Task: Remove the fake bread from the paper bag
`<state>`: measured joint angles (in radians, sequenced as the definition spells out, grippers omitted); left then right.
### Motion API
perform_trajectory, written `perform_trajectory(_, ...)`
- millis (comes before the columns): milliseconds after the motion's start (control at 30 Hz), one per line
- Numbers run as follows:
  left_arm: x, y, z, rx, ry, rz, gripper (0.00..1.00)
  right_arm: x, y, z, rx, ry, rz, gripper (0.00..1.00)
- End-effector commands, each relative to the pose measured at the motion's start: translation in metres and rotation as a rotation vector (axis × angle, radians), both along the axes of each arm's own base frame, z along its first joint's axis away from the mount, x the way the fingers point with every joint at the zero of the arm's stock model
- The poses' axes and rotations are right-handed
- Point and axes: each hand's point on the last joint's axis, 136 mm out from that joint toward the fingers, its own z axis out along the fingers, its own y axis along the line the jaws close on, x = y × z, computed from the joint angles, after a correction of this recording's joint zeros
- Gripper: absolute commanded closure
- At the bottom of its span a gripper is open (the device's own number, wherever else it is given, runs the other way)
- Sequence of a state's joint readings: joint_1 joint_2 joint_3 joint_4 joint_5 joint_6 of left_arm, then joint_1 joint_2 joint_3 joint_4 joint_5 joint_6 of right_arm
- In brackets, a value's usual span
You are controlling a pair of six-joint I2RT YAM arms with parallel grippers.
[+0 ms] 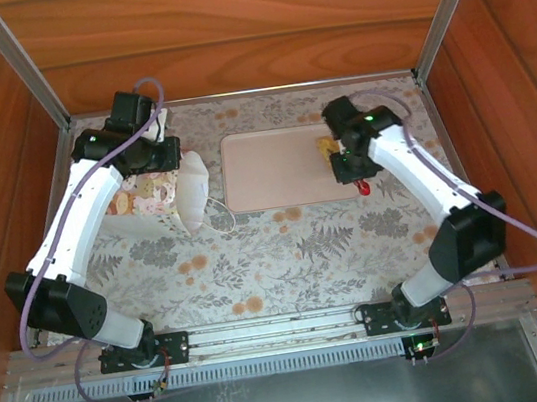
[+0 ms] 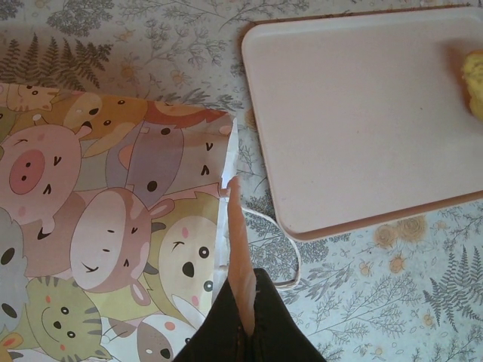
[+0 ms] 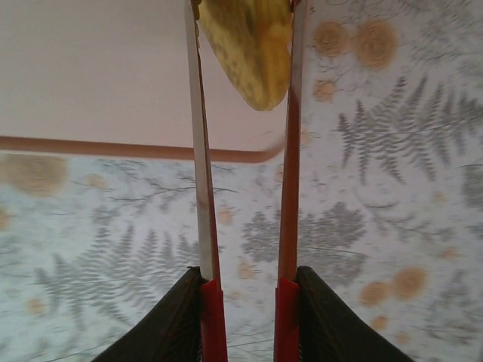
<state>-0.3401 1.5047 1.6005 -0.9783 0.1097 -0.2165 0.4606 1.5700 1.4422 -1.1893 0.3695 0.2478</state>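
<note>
Left gripper (image 2: pixel 235 197) pinches the cartoon-printed white paper bag (image 2: pixel 113 226) at far left, steadying it. Right gripper (image 3: pixel 245 30) clamps a golden toy bread (image 3: pixel 253 72) with red-handled tongs over the beige rectangular tray (image 2: pixel 355 136), probably for setting down.

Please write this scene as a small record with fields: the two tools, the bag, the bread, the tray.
left tool: shut on the white edge of the paper bag
right tool: shut on red-handled tongs gripping one yellow fake bread
paper bag: held up by its edge, left of the tray, animal pattern facing up
fake bread: between the tips of the tongs, over the tray's right edge
bread touching tray: cannot tell
tray: beige, flat on the table
</note>
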Motion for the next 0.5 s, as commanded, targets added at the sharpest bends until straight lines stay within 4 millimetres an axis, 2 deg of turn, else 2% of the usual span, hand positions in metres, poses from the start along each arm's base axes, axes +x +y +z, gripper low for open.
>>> perform_trajectory(0,-0.001,0.003,0.005,-0.003,-0.027,0.004,1.00,0.001,-0.013,0.008,-0.216,-0.028,0.008,0.67)
perform_trajectory(100,-0.001,0.004,0.005,-0.004,-0.031,0.006,1.00,-0.003,0.009,-0.001,-0.216,0.000,0.080,0.64)
perform_trajectory(167,-0.001,0.004,0.006,-0.005,-0.031,0.005,1.00,-0.010,0.023,-0.014,-0.223,0.056,0.121,0.61)
perform_trajectory(300,0.000,0.003,0.005,-0.005,-0.031,0.006,1.00,-0.028,0.047,-0.025,-0.158,0.147,0.153,0.56)
perform_trajectory(467,0.000,0.003,0.004,-0.005,-0.030,0.005,1.00,-0.040,0.076,-0.018,0.021,0.163,0.171,0.55)
